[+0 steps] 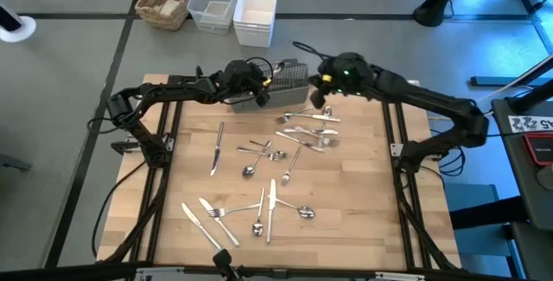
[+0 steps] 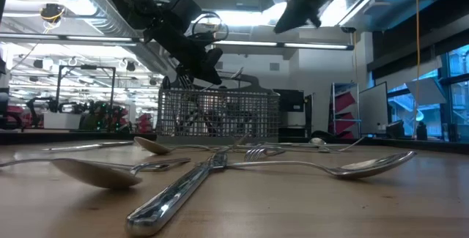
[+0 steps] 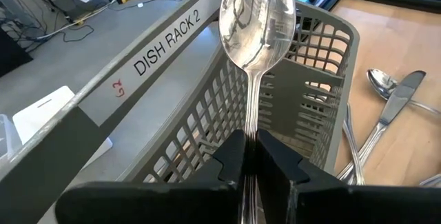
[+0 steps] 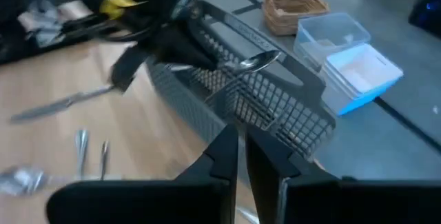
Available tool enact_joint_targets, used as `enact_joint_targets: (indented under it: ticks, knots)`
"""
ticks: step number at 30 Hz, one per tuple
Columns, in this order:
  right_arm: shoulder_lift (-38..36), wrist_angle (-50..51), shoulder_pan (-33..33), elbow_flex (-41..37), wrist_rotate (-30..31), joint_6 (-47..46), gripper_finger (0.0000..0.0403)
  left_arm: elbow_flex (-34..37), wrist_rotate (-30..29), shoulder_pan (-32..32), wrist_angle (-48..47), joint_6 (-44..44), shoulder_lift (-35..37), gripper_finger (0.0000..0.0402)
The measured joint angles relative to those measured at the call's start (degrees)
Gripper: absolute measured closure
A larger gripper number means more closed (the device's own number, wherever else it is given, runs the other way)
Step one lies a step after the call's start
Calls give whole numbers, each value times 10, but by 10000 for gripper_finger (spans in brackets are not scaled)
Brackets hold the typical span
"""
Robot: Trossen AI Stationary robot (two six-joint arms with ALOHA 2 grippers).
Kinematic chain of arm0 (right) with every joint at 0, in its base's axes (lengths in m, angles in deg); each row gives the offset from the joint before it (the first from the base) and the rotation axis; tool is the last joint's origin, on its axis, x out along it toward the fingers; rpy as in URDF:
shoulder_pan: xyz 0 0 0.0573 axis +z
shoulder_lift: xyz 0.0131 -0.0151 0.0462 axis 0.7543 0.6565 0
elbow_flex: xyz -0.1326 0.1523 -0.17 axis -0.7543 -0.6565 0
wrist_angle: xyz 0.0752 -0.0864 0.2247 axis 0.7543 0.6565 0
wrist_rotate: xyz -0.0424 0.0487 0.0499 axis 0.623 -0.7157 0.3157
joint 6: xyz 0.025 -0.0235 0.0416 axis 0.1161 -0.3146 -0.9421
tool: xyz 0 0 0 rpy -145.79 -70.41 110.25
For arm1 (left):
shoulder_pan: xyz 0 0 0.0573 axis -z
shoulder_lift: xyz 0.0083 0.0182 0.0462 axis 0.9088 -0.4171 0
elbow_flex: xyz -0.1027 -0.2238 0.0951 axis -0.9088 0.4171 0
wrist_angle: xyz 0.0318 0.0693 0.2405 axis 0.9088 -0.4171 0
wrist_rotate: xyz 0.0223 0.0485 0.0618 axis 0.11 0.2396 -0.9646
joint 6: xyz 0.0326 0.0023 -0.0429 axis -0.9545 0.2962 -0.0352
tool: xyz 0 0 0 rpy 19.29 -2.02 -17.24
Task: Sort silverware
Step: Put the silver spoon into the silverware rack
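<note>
Taking the grey mesh caddy (image 1: 278,84) at the far edge of the desk (image 1: 363,212) as landmark, the loose silverware (image 1: 268,177) lies scattered on the side of it nearest the front edge: a group close to the front edge, a middle group, then a tangle just before the caddy. In the high view about twenty loose pieces can be made out, roughly seven knives, with forks and spoons making up the rest; an exact split cannot be told where pieces overlap.

Over about the middle of the caddy, the left pincer (image 3: 249,156) is clamped narrowly on the handle of a spoon (image 3: 256,24), whose bowl points away from the pincer above the compartments. Just right of the caddy and raised above it, the right pincer (image 4: 241,151) is nearly closed with nothing seen between its fingers.

Judged from here, the spoon could be released over the wrong compartment, since its bowl hangs near a divider wall. It could also catch on the mesh rim and tip outward, because it is held only at the handle. The two arms stand close over the caddy, so contact between them is a risk if both are moved at once.

Beyond the caddy, off the desk, one wicker basket (image 1: 165,0) and two plastic tubs, one clear (image 1: 213,3) and one white (image 1: 255,15), are seen
</note>
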Motion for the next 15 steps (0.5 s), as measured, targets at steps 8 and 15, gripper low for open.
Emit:
enact_joint_targets:
  ticks: [8, 15]
  knots:
    - [86, -45, -28, 0, -74, -74, 364, 0, 1, 1, 0, 0, 0, 383]
    - [142, -77, -48, 0, -87, -108, 283, 0, 2, 1, -1, 0, 0, 383]
